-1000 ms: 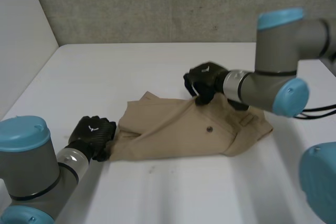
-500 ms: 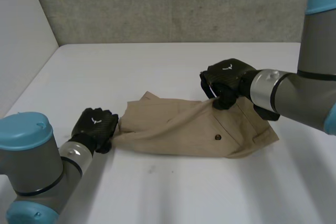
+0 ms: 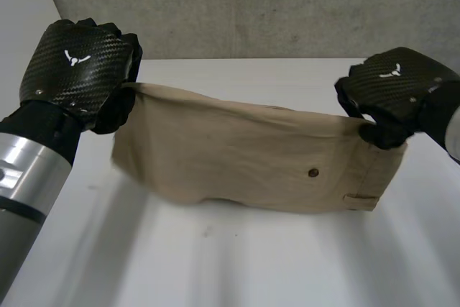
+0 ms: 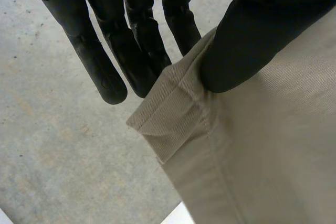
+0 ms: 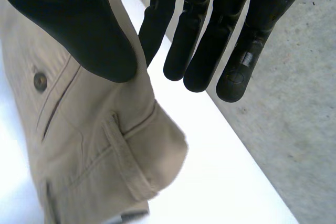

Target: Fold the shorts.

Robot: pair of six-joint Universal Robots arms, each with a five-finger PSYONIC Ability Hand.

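I hold the shorts (image 3: 237,156) up between my two hands, spread out like a sheet over the white desk (image 3: 251,271). Their long axis runs straight across in front of me, from my left hand (image 3: 77,70) to my right hand (image 3: 395,95), with the upper edge pulled fairly taut and sagging a little in the middle.

My left hand pinches the top corner of the hem end. Its thumb (image 4: 247,40) presses on the near face of the cloth, and its straight fingers (image 4: 131,51) lie behind it, beside the folded hem (image 4: 170,111).

My right hand pinches the top corner of the waistband end in the same way, thumb in front and fingers behind. So the waist points to my right and the leg opening to my left.

A small dark button (image 3: 313,172) and a belt loop (image 3: 359,198) sit on the face turned toward me, near my right hand.

The lower edge hangs close to the desk. I cannot tell whether it touches.
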